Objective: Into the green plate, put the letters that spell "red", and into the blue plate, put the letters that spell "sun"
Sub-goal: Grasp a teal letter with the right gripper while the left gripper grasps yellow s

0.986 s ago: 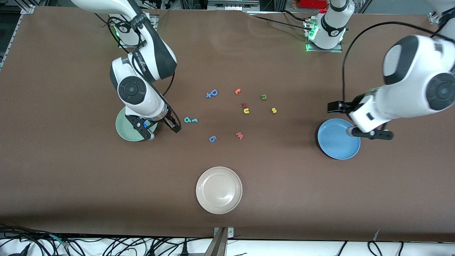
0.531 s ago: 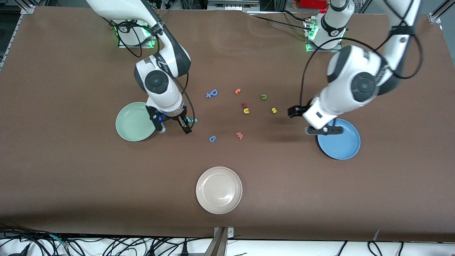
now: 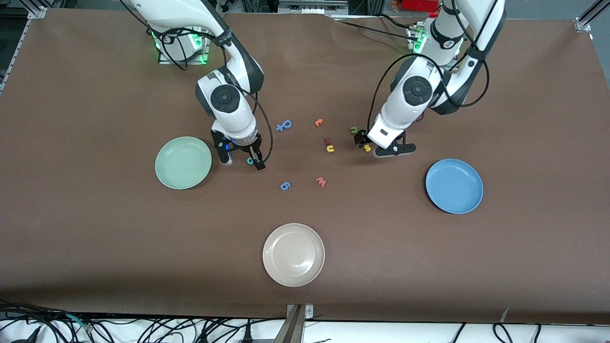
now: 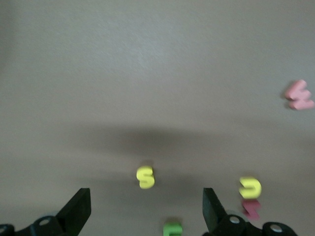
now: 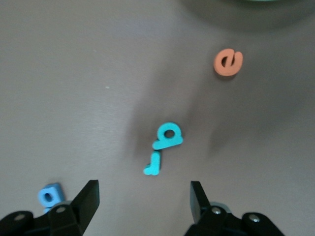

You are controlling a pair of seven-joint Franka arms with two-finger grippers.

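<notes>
The teal "d" [image 5: 169, 135] and the smaller teal "r" [image 5: 153, 164] lie side by side on the brown table, with my open right gripper [image 5: 144, 201] low over them and nothing between its fingers. The orange "e" [image 5: 227, 62] lies between them and the empty green plate [image 3: 183, 163]. My open left gripper [image 4: 146, 209] hangs over the yellow "s" [image 4: 145, 177], holding nothing. The dark green "n" [image 3: 353, 129] and the yellow "u" [image 3: 330, 148] lie close by. The blue plate [image 3: 454, 186] stands empty toward the left arm's end.
A beige plate [image 3: 293, 255] sits nearest the front camera. Other loose letters: a pink "w" [image 3: 320, 181], a blue one [image 3: 285, 186], a blue one [image 3: 284, 125], an orange hooked one [image 3: 319, 122], and a dark red one [image 3: 327, 140] touching the "u".
Both arms have swung in toward the middle. The right gripper went from over the green plate to over the teal letters, the left from over the blue plate to over the "s".
</notes>
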